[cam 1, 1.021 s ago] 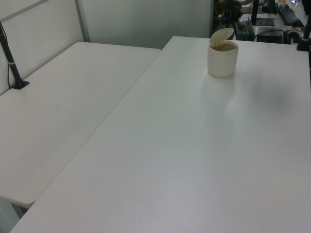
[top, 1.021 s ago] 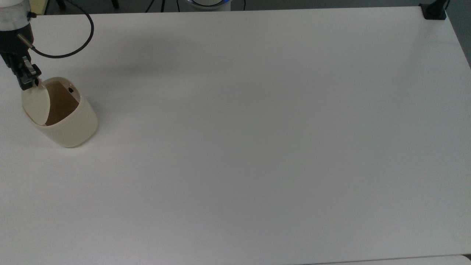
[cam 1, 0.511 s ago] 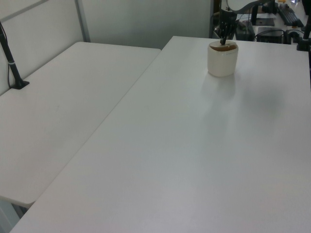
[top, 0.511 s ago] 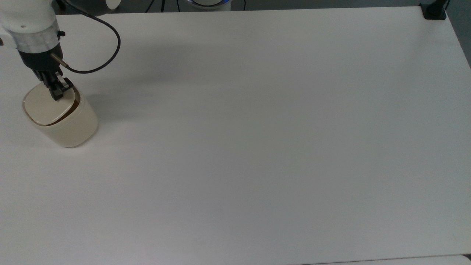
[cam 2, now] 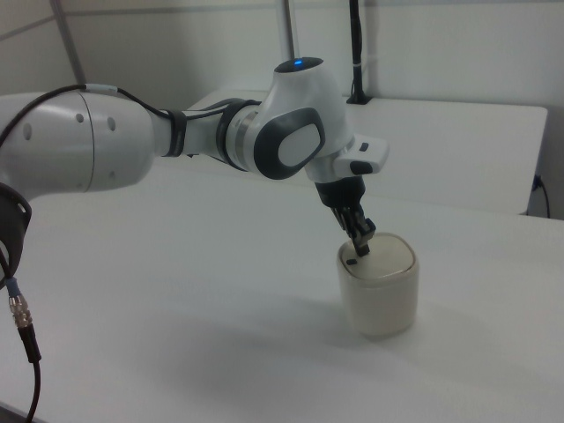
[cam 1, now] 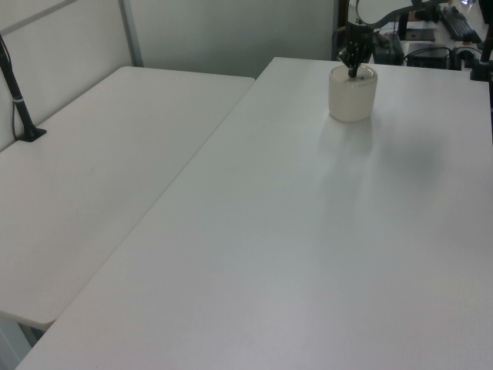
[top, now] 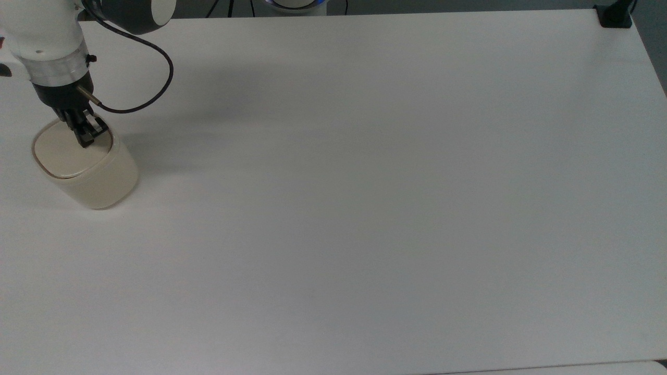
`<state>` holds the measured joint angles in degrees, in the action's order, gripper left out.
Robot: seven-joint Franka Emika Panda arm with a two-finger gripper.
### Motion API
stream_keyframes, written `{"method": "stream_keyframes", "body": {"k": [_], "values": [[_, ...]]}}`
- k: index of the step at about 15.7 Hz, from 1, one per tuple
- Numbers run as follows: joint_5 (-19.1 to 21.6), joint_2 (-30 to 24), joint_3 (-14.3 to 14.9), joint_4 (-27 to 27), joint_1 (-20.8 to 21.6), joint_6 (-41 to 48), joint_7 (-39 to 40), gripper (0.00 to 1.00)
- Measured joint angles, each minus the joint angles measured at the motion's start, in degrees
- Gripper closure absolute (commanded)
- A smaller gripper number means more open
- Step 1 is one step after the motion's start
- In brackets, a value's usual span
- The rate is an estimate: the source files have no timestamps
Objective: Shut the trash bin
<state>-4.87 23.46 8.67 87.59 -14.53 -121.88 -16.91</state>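
The cream-beige trash bin [top: 91,177] stands near the top view's left edge of the white table, also seen far back in the left view [cam 1: 353,99] and in the right view [cam 2: 379,295]. Its flat lid [top: 65,151] lies down level on the rim, with a thin brown line around it. My gripper [top: 86,139] presses its tips on the lid's edge nearest the arm, fingers together with nothing between them. In the right view my gripper [cam 2: 362,246] touches the lid just above the small black latch button [cam 2: 351,261].
The white table [top: 365,182] spreads wide to the top view's right of the bin. A black cable [top: 151,83] loops off my wrist. A black clamp [top: 615,15] sits at the far right corner. A second table [cam 1: 100,177] adjoins in the left view.
The lid went from standing upright and open to nearly down, and now lies flat on the bin. My gripper moved over the lid and pushed down with it.
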Motion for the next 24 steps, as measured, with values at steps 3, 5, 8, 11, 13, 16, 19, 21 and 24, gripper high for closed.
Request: {"method": "stream_keyframes", "body": {"k": [3,5,8,11,13,16,19,21,24], "values": [[0.0,-0.06,-0.01,-0.4,0.08,0.33,0.0,1.0],[0.0,-0.35,-0.05,-1.34,0.88,2.53,0.05,1.0],[0.0,-2.49,-0.15,-2.65,3.92,6.25,0.08,1.0],[0.0,-6.29,-0.32,-3.02,8.85,11.21,1.87,1.0],[0.0,-8.93,-0.46,-3.05,13.09,15.03,3.2,0.99],[0.0,-12.1,-0.59,-3.02,19.11,19.53,4.04,0.99],[0.01,-14.17,-0.63,-2.97,22.88,22.75,4.39,0.93],[0.01,-15.27,-0.65,-2.86,24.32,24.14,5.67,0.71],[0.26,-16.17,-0.65,-2.45,24.97,24.87,7.86,0.0]]}}
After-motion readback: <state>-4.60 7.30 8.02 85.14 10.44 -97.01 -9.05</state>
